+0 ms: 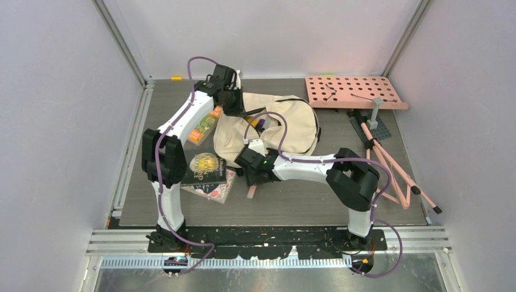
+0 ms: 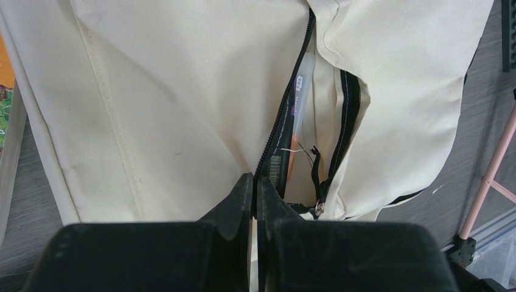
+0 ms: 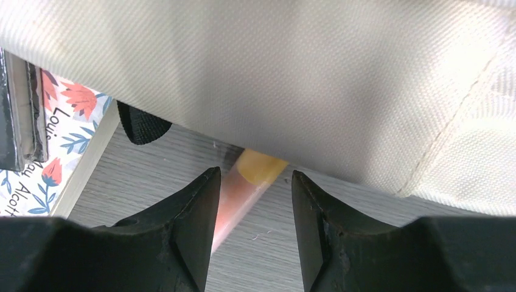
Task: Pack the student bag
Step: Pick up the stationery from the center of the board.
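Top external view, biggest first: dark grey wood-grain tabletop point(image 1: 292, 207) bearing everything. Next, large soft cream fabric student bag point(image 1: 292, 131), slumped flat around the middle of that tabletop, a little toward the far side, main opening unzipped. At the far right, well apart from the bag, flat pink perforated board point(image 1: 356, 91); nearer and still on the right, pink folding stand of thin tubes point(image 1: 392, 173), sprawled open. Left of the bag, three books: orange and green paperback point(image 1: 204, 129) just beside the bag's left edge, dark hardback with a round gold emblem point(image 1: 205, 167) stacked on a white book with a red and blue floral cover point(image 1: 223, 190). Left wrist view: left pincer point(image 2: 254, 188) clenched on the student bag, pinching a fold of cream fabric right beside the long black zipper point(image 2: 281, 121) of the parted opening. Right wrist view: right pincer point(image 3: 252, 182) released, fingers half open, low at the bag's near edge, gripping nothing. Inside the opening, pale plastic-wrapped item with purple print point(image 2: 301, 91). Between the right fingers, slim pink tube with an orange end point(image 3: 258, 170), lying on the tabletop, orange end tucked just under the cream fabric. Smallest, metal zipper pull point(image 2: 317, 210) dangling low in the opening.
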### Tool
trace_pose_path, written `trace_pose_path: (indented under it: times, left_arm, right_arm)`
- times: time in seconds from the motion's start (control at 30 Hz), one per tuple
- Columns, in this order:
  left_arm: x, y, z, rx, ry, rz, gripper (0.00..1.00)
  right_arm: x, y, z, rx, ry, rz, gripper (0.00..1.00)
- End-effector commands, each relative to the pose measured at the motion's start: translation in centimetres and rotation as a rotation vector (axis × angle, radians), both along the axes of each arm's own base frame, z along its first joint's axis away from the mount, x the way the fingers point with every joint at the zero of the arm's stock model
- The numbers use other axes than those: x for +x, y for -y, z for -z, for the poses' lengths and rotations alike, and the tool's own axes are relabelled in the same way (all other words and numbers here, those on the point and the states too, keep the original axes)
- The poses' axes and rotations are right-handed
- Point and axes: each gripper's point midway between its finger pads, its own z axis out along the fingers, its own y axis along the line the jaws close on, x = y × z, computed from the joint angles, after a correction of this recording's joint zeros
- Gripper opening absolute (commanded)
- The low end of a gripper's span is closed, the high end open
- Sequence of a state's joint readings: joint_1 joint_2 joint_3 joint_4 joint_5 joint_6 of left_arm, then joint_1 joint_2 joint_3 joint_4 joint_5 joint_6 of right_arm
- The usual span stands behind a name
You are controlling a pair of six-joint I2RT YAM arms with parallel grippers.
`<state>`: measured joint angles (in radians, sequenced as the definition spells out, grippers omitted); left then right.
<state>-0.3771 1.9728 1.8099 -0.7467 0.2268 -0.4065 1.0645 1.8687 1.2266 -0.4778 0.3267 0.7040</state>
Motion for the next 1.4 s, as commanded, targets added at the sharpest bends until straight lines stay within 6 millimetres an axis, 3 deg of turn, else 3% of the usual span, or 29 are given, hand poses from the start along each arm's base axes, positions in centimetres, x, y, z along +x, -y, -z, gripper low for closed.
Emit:
trace_pose_path:
  times: [0.0,0.2,0.8,1.23,1.37]
  left_arm:
    - [1.4,-1.0,-2.6,-0.009,0.102,-0.018,0.0]
    - [1.3,-1.1,-2.7,-0.001,0.105,-0.017,0.0]
    - [1.7,-0.8,-2.7,-0.012,0.105,-0.017,0.0]
    - [1.6,-0.7,-2.3,-0.017,0.093,-0.013,0.0]
    - [1.5,-0.7,-2.1,-0.018,0.088,-0.011,0.0]
  right_arm:
    - [0.4,-1.2,-2.1,0.064,0.032,-0.025,0.52]
    - [1.0,-2.2,-2.9,0.088,0.034,0.002,0.56]
    - [0.7,-0.6,-0.8,-0.017,-0.012,0.089,0.49]
    - [1.1,0.0,0.9,-0.065,-0.047,0.106,0.37]
    - [1.2,0.5,1.6,-0.092,-0.053,0.111,0.29]
